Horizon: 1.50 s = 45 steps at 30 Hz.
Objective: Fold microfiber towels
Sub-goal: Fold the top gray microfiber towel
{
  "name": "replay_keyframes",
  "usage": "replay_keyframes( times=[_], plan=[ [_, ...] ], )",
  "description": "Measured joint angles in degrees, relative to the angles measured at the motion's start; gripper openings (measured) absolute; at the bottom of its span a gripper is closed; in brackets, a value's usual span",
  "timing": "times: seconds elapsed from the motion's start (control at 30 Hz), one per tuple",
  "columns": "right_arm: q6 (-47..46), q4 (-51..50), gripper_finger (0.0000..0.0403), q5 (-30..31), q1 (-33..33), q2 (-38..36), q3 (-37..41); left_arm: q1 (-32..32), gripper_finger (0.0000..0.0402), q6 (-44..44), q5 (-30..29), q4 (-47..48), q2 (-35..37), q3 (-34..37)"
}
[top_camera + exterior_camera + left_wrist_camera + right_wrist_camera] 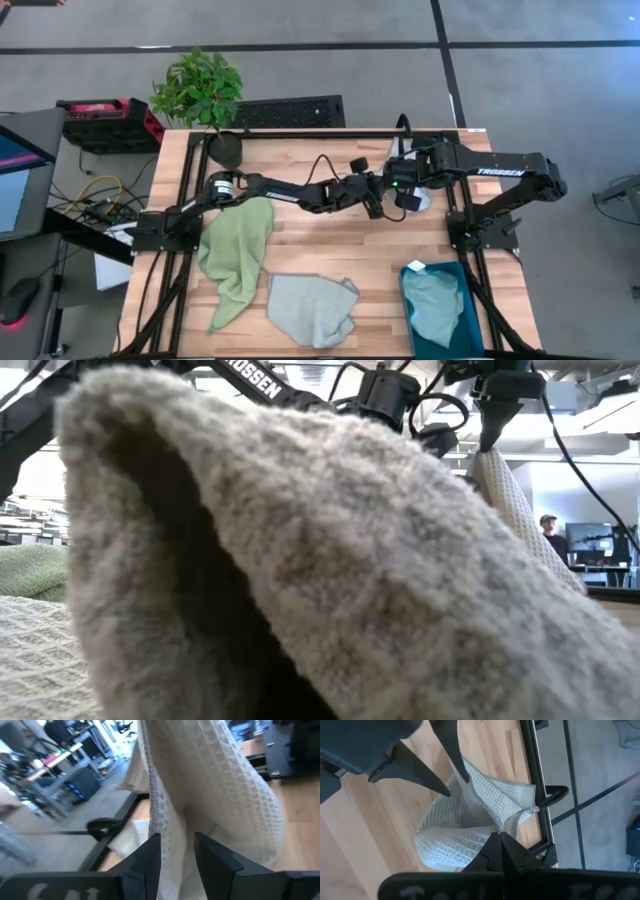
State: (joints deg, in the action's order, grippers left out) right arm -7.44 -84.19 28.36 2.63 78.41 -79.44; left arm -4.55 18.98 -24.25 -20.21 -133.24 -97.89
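While the right gripper point(499, 836) pinches a corner of the pale waffle-weave towel point(470, 815) and holds it hanging over the table just right of centre, the left gripper point(177, 847), jaws part open around its edge, has yet to clamp. Closing off the hem could bunch the limp cloth and skew the fold. The green towel point(235, 250) lies crumpled near left.

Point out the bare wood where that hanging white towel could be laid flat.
Best patch: the table centre, bordered by the arms above, green towel on the left, grey towel below and bin on the right. A smaller strip lies behind the arms, beside the plant pot. The front edge is crowded. The white towel hangs from the right gripper, with the left gripper around it.
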Motion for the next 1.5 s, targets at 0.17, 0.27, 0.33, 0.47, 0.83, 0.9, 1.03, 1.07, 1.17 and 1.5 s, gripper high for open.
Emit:
replay_keyframes(
  times=[0.17,0.27,0.33,0.47,0.83,0.9,1.03,1.07,1.17,1.5],
  plan=[
    [0.01,-0.06,0.0001,-0.01,0.0,0.0,0.0,1.77,0.0109,3.12,-5.81,-0.89,0.08,0.0],
    [-0.02,-0.16,0.0001,-0.02,0.0,0.01,0.0,2.39,0.0109,3.89,-7.14,-1.83,0.1,0.0],
    [-0.02,-0.16,0.0001,-0.02,0.0,0.02,0.0,2.28,0.0109,3.75,-7.08,-1.76,0.1,0.0],
    [-0.06,-0.16,0.0001,-0.02,0.02,0.02,0.0,0.64,0.0109,1.29,-3.31,-1.46,0.1,0.0],
    [-0.06,-0.21,0.0001,-0.02,0.02,0.02,0.0,-4.21,0.0109,-3.66,9.44,2.73,-0.96,-0.13],
    [-0.07,-0.23,0.0001,-0.02,0.02,0.02,0.0,-4.64,0.0109,-3.69,9.47,5.21,-1.67,0.02],
    [-0.09,-0.19,0.0001,-0.02,0.0,0.04,0.0,-4.69,0.0102,-3.65,9.2,6.64,-2.74,0.02],
    [-0.06,-0.17,0.0001,-0.04,0.0,0.05,0.0,-4.66,0.0099,-3.65,9.01,7.14,-2.76,0.02],
    [-0.07,-0.2,0.0001,-0.04,0.0,0.07,0.0,-4.61,0.0086,-3.69,8.33,9.27,-2.86,0.0],
    [-0.09,-0.18,0.0002,-0.04,0.0,0.07,0.0,-5.25,0.0033,-3.99,7.29,15.07,-2.96,0.04]
  ],
)
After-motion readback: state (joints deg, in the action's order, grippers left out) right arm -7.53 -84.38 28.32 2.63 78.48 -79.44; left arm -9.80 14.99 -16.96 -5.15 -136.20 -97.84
